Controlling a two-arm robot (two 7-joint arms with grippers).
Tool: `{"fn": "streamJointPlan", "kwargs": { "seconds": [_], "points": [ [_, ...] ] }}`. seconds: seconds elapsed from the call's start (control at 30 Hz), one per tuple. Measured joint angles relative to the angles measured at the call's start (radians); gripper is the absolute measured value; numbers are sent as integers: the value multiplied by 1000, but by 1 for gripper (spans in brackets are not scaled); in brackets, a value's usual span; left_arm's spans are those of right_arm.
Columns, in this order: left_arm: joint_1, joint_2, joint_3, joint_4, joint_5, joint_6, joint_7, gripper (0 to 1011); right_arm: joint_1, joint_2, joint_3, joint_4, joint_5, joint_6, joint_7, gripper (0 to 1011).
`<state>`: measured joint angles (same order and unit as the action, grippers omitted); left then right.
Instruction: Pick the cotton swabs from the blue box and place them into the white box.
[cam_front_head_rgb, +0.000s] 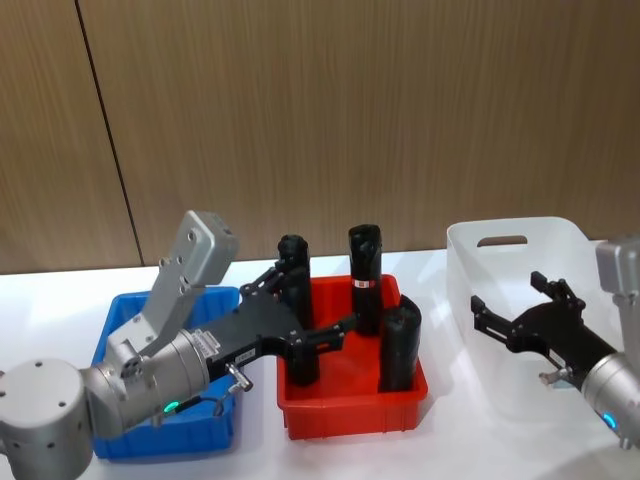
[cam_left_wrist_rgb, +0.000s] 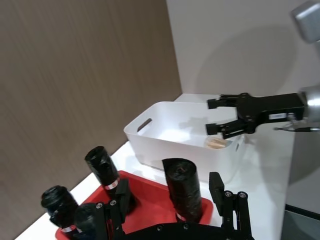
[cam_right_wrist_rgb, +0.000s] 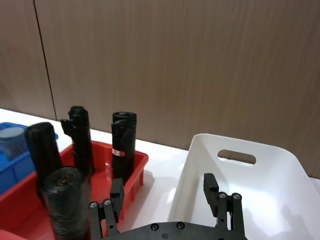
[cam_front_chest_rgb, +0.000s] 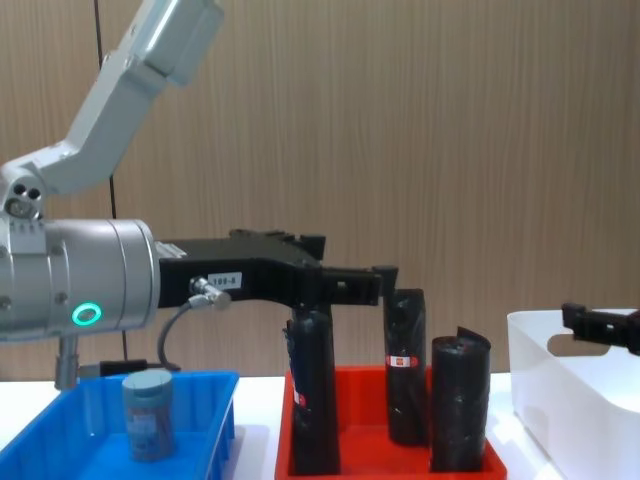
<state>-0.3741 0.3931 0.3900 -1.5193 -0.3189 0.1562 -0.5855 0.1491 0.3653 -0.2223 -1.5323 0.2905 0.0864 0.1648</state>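
Swabs first: one tub of cotton swabs (cam_front_chest_rgb: 148, 412) stands upright in the blue box (cam_front_head_rgb: 200, 440) at the near left of the bench (cam_front_head_rgb: 460, 445), with bare blue floor around it. The left gripper (cam_front_head_rgb: 305, 305) hangs beyond that box, over the red tray (cam_front_head_rgb: 350, 410), its jaws apart and empty among the black rolls (cam_front_head_rgb: 365, 265).

Judging by this, the step in hand is fetching that tub. To do it well, the left arm should lift clear of the roll tops before drawing back, so that none is tipped. It should then centre over the pale lid, come straight down with the jaws wide, and close on the round sides below the lid rather than on the lid itself.

Farther right, the right gripper (cam_front_head_rgb: 510, 295) hovers over the white box (cam_front_head_rgb: 465, 250), jaws apart and holding nothing. A small tan item (cam_left_wrist_rgb: 217, 143) lies inside on the box floor beneath it. That arm should keep out of the way of any crossing path. Behind everything runs the wood-panelled wall (cam_front_head_rgb: 350, 100).
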Motion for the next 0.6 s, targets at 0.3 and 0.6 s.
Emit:
{"fn": "streamJointPlan", "kwargs": {
  "seconds": [0.3,0.6],
  "points": [
    [29,-2,14,-23,25,-30,119,1004,-84,-15,-2,-120,-2,-27,-50,1002],
    [55,-5,26,-43,48,-57,229,1004,-150,-26,-3,-216,-3,-49,-91,1002]
  ]
}}
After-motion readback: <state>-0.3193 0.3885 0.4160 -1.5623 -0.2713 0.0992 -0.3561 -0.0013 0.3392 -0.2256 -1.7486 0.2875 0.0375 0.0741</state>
